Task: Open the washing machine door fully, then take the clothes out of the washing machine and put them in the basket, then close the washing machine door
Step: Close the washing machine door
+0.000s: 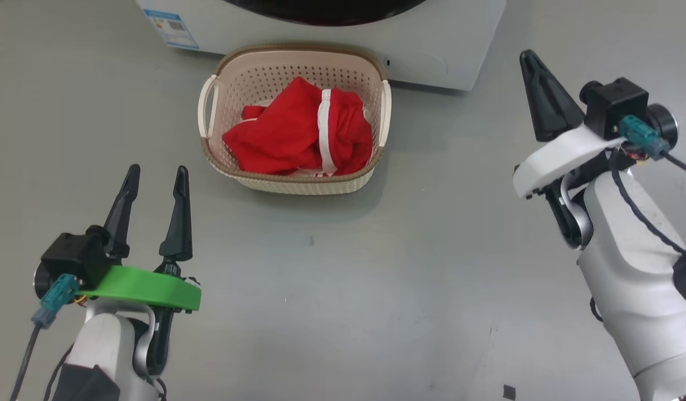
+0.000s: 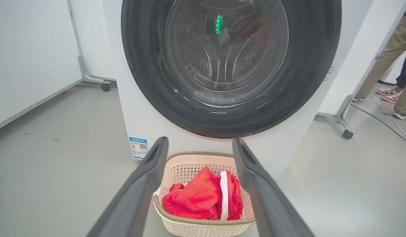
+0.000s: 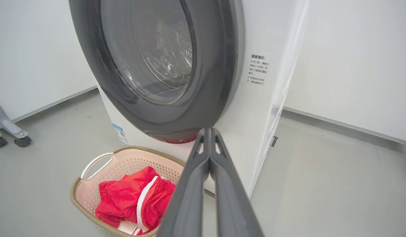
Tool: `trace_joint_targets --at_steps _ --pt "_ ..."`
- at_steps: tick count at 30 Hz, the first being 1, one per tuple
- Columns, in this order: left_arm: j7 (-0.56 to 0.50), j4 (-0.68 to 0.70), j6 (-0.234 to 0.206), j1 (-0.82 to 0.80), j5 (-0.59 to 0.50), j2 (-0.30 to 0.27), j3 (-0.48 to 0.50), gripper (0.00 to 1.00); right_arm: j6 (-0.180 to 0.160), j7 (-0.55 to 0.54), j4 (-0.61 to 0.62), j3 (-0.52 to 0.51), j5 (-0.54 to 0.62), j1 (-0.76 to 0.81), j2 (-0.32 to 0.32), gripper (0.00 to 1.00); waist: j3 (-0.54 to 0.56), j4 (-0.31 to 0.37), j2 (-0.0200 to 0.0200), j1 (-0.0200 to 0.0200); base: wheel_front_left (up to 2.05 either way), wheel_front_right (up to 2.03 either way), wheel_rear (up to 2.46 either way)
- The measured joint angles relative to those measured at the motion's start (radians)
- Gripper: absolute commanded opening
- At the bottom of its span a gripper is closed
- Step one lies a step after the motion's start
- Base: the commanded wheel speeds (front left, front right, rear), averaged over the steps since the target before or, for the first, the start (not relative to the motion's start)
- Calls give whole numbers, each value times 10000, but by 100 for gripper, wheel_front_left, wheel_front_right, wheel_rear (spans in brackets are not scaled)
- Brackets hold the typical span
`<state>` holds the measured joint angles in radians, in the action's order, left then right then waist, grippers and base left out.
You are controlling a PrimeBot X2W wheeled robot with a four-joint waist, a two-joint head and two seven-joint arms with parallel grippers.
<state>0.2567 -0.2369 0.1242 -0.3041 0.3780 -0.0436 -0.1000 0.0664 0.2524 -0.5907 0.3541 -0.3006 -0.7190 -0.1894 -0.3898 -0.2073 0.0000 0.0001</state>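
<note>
The washing machine (image 1: 432, 39) stands at the top of the head view, and the washing machine door (image 2: 222, 59) (image 3: 150, 59) lies shut against its front. In front of it on the floor sits the basket (image 1: 298, 186) (image 2: 203, 227) (image 3: 74, 194). The red clothes (image 1: 287, 133) (image 2: 196, 197) (image 3: 124, 197) with white stripes lie bunched inside it. My left gripper (image 1: 157, 168) (image 2: 200, 141) is open and empty, low at the left, pointing at the basket. Higher at the right, my right gripper (image 1: 527, 55) (image 3: 208, 130) is shut on nothing, its tip aimed at the machine's lower right corner.
A person's legs (image 2: 387, 56) and red-and-white shoes are to the right behind the machine, beside a wheeled panel stand (image 2: 346, 121) and a floor cable. White panels on castors (image 3: 5, 135) flank the left. Grey floor spreads around the basket.
</note>
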Motion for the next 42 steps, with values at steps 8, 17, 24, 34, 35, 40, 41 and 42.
trace_joint_targets --at_steps 8,17,24,34,35,40,41,42 --pt "0 -171 0 939 -12 -63 13 100 -397 0 736 -633 -290 1655 140 0 1296 804 0 -1 0 0 0" --pt "0 -136 0 1467 -15 -86 23 100 -692 0 1712 -897 -161 2925 311 0 2204 1560 0 -1 0 0 0" --pt "0 -94 0 1725 -17 -104 44 100 -802 0 2343 -1106 -163 3757 443 70 2591 2031 0 -1 0 0 0" --pt "0 105 0 1832 -13 -98 109 100 -1112 0 2984 -1294 29 4892 495 100 2644 2264 0 -1 0 0 0" --pt "0 105 0 1833 -13 -98 105 100 -1129 0 3057 -1317 29 4929 518 100 2624 2276 0 -1 0 0 0" --pt "0 109 2 1839 -13 -92 94 100 -1133 0 3292 -1457 46 5151 529 100 2575 2294 0 -1 0 0 0" --pt "0 109 2 1843 -13 -92 96 100 -1135 0 3346 -1475 48 5200 531 100 2569 2294 0 -1 0 0 0" --pt "0 109 0 1848 -13 -90 98 100 -1135 0 3392 -1494 61 5243 533 100 2565 2293 0 -1 0 0 0"
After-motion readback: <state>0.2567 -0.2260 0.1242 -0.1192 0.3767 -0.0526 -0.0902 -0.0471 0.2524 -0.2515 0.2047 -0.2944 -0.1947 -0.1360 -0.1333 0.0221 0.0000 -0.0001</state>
